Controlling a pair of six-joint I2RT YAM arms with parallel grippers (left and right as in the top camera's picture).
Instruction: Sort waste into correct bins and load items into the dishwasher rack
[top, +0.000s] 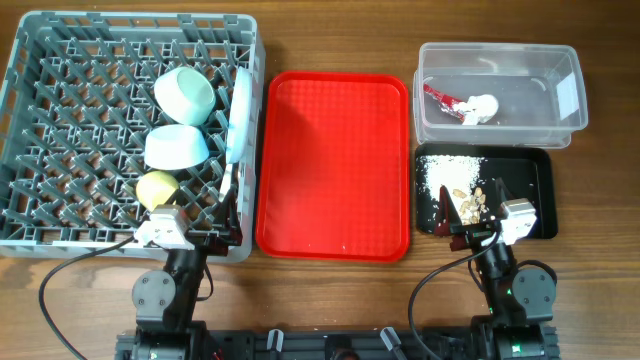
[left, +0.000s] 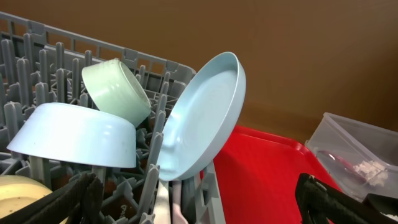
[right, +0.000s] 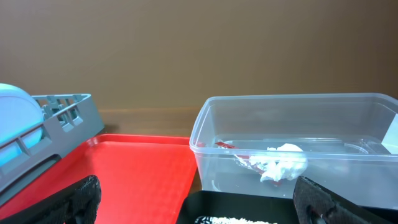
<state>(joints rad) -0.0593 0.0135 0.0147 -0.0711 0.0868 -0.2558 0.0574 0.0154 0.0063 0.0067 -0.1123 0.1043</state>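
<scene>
**Neatly racked dishes and binned waste flank red tray**

Left of the red tray, the grey rack holds a plate standing on edge, a green bowl, a pale blue bowl and a yellow cup. Right of the red tray, a clear tub contains the red wrapper and white tissue. A black tray, also right of it, carries pale crumbs. The left gripper hangs at the rack's corner beside the red tray, fingers spread wide. The right gripper hovers over the black tray, likewise spread.

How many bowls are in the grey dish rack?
2. The far bowl lies tilted in the rack; the near bowl sits upside down beside the yellow cup. None looks hidden.
</scene>
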